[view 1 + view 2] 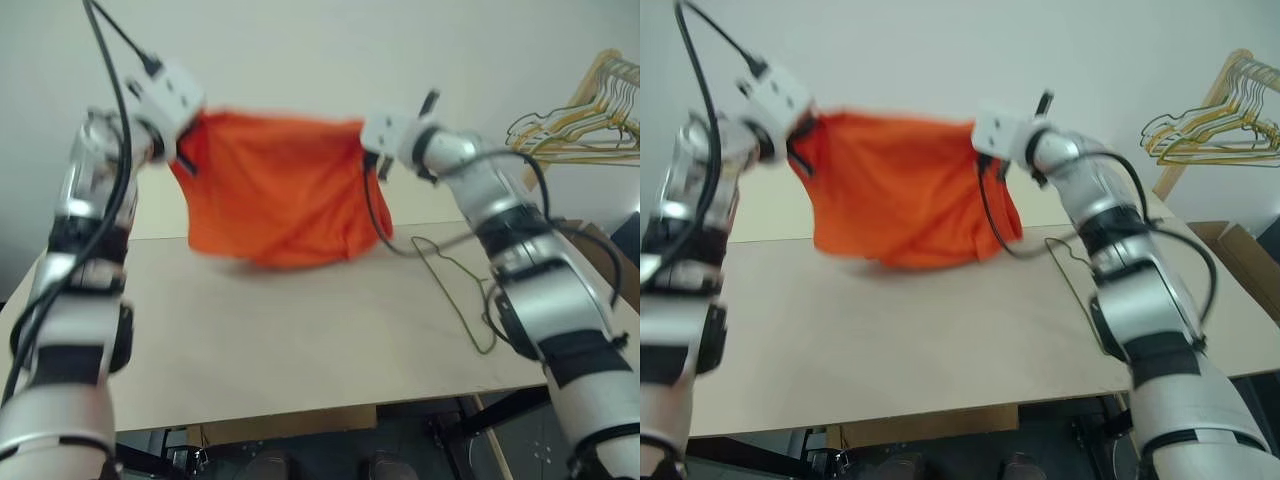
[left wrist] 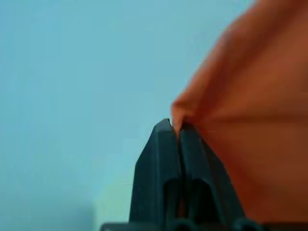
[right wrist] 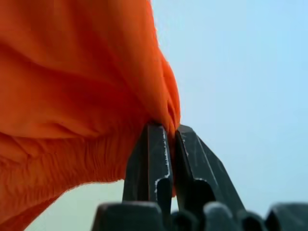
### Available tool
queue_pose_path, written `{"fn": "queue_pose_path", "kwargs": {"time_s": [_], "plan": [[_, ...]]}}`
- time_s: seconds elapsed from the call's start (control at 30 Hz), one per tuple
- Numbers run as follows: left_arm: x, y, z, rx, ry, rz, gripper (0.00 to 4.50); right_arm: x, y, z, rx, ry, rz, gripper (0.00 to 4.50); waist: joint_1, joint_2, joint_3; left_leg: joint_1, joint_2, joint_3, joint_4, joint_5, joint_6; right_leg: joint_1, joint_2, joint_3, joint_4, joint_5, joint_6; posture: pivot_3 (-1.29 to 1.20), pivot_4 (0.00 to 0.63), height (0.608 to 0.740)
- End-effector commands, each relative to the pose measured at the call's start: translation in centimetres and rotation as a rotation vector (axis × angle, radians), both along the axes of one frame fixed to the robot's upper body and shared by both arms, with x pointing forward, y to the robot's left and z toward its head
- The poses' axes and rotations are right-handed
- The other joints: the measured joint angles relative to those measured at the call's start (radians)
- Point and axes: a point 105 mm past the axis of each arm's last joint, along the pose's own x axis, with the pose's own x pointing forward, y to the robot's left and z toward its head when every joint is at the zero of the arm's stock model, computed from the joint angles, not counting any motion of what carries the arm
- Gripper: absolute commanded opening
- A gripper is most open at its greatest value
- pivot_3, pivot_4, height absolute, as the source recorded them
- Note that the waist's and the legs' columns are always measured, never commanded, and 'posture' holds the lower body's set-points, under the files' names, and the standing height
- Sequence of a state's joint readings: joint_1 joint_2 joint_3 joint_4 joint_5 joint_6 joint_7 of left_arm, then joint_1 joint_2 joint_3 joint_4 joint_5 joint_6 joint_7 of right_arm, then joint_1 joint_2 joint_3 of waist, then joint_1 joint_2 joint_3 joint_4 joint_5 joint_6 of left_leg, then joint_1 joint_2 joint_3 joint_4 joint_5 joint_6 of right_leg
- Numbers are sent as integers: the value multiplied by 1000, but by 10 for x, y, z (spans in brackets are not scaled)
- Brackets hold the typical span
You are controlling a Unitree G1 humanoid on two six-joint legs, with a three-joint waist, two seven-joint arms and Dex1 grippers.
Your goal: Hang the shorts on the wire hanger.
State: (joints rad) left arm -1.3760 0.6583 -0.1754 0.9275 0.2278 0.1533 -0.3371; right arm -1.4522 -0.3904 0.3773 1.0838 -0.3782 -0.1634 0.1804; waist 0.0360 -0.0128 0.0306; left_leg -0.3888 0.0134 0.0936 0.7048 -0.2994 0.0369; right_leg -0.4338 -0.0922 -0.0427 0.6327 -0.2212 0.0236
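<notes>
Pale wood covers the top of the desk (image 1: 300, 340), and a plain light wall stands behind it. Up in the air over the desk hang the shorts (image 1: 280, 190), bright orange and soft. They are stretched out wide between the two arms, and their bottom edge hangs close over the wood; I cannot tell if it touches.

On one side, the left gripper (image 2: 175, 126) has its two black fingers (image 2: 156, 159) pressed tight together on a top corner of the shorts. A bit of orange cloth pokes out between the tips. On the other side, the right gripper (image 3: 169, 127) does the same thing. Its fingers (image 3: 154, 159) are squeezed shut on the other top corner, where the cloth looks bunched and wrinkly.

Lying flat on the desk is the wire hanger (image 1: 462, 290), thin and dull grey-green. It sits off to the right of the shorts, partly behind the right arm, and it does not touch the cloth.

Far back on the right, a bunch of gold and green hangers (image 1: 590, 115) hangs on a wooden rack (image 1: 1200, 120).
</notes>
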Motion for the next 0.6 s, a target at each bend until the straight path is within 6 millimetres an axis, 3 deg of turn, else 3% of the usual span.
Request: {"fn": "queue_pose_path", "kwargs": {"time_s": [0.03, 0.13, 0.2, 0.23, 0.43, 0.53, 0.6], "plan": [[-20, 37, 75, -53, -371, 275, 0, -11, -46, 76, 281, -359, -234, 29, -5, 0, 0, -3, 0, -2, -4, 0, -1, -7, -1, 0, 0, 0, 0, 118, 0, 740], [-40, 22, 120, -72, -629, 262, 0, -26, -58, 101, 380, -513, -252, 29, -19, 0, 0, 0, -3, 0, -21, 1, -4, -11, -3, -9, -2, -1, -1, 124, 0, 740], [-44, 8, 128, -55, -691, 200, 0, -27, -59, 100, 388, -519, -218, 29, -26, 0, 0, 2, -2, -2, -30, 2, -7, -9, -4, -23, -5, -1, -1, 125, 0, 740], [-41, -1, 123, -7, -690, 149, 0, -24, -56, 91, 347, -500, -195, 29, -29, 0, 0, 3, -1, -3, -32, 2, -7, -6, -4, -27, -7, -2, -1, 125, 0, 740], [-21, -21, 37, 122, -512, -112, 0, -15, -36, -6, 5, -300, 36, 29, -55, 0, 0, 11, -1, 1, -28, 3, -8, 10, -4, -28, -20, -3, 1, 119, 0, 740], [-27, -20, -16, 94, -391, -229, 0, -24, -31, -59, -143, -193, 170, 29, -75, 0, 0, 12, -1, 3, -25, 8, -6, 11, -5, -25, -18, 2, -4, 115, 0, 740], [-44, -22, -57, 104, -287, -318, 0, -33, -30, -92, -221, -119, 250, 29, -93, 1, 0, 12, 1, 3, -23, 8, -7, 9, -5, -22, -14, 2, -4, 114, 0, 740]]}}
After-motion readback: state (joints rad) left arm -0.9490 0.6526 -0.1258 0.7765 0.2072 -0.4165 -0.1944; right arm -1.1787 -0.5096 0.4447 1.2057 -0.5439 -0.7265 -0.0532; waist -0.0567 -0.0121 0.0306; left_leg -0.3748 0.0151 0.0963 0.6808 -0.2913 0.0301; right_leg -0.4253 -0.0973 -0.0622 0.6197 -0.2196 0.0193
